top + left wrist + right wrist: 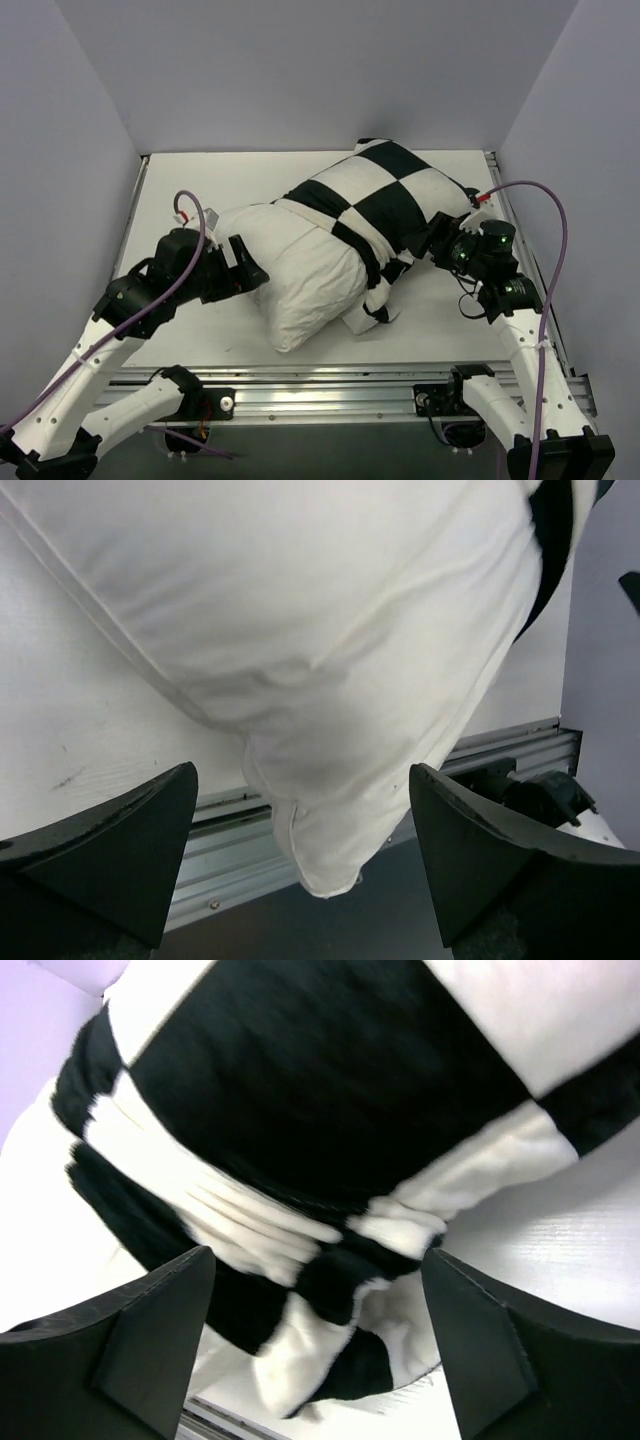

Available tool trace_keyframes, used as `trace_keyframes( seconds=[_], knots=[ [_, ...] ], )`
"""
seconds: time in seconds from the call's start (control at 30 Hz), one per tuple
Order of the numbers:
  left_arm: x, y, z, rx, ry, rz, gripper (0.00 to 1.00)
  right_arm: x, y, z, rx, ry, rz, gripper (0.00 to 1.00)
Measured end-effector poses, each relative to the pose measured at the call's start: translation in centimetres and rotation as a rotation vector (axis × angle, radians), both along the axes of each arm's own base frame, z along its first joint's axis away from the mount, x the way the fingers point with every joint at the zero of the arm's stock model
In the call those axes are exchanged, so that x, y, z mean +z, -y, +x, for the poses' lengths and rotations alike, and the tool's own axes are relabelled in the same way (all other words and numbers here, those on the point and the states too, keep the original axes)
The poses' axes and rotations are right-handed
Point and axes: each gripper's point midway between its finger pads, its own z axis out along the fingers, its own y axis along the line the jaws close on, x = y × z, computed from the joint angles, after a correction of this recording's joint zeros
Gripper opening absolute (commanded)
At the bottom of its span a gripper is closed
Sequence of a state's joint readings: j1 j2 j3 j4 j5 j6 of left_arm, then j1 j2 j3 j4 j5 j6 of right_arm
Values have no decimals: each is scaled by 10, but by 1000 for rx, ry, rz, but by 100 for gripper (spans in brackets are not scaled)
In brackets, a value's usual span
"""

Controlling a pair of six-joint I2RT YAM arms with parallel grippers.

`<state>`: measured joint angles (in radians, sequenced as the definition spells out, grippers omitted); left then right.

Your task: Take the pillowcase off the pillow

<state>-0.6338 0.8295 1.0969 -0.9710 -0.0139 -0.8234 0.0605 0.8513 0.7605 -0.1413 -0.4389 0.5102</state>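
Note:
The plain white pillow (295, 270) lies across the middle of the table, its near-left half bare. The black and white checkered pillowcase (385, 195) covers its far-right half, with the open hem bunched at the near edge (375, 290). My left gripper (258, 272) is open at the pillow's left side, its jaws wide apart, and the pillow (320, 660) fills the left wrist view. My right gripper (432, 240) is open at the pillowcase's right side. The bunched checkered fabric (330, 1210) lies between its fingers without being clamped.
The table (200, 180) is white, with grey walls on three sides. An aluminium rail (330, 385) runs along the near edge. Another rail (500, 190) runs along the right edge. Purple cables loop over both arms.

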Motion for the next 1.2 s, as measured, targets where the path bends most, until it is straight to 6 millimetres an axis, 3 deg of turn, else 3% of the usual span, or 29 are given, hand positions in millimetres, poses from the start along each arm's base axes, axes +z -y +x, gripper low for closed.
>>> trace_keyframes(
  seconds=[0.17, 0.27, 0.47, 0.6, 0.7, 0.73, 0.83, 0.87, 0.9, 1.07, 1.2],
  knots=[
    [33, -4, 48, 77, 75, 19, 94, 20, 1, -2, 16, 48, -37, 83],
    [33, -12, 82, 143, 84, 27, 94, 30, -4, -3, 37, 74, -51, 84],
    [-9, -1, 138, 179, 5, 31, 94, 38, -35, -8, 140, 105, -80, 84],
    [-47, 9, 149, 187, -51, 9, 96, 30, -59, -7, 206, 94, -117, 84],
    [-67, 14, 154, 195, -65, -30, 79, 18, -73, -1, 241, 68, -165, 84],
    [-74, 16, 154, 198, -66, -48, 62, 15, -78, 2, 249, 64, -192, 83],
    [-88, 22, 153, 206, -61, -107, 27, 16, -106, 10, 317, 78, -274, 83],
    [-90, 23, 151, 205, -54, -127, 7, 20, -117, 12, 345, 92, -302, 83],
    [-90, 24, 150, 208, -42, -150, 3, 25, -130, 14, 373, 109, -328, 83],
    [-84, 27, 143, 191, 21, -194, 2, 57, -193, 31, 457, 245, -462, 84],
    [-81, 27, 134, 180, 48, -197, 2, 56, -235, 45, 512, 284, -565, 84]
  ],
)
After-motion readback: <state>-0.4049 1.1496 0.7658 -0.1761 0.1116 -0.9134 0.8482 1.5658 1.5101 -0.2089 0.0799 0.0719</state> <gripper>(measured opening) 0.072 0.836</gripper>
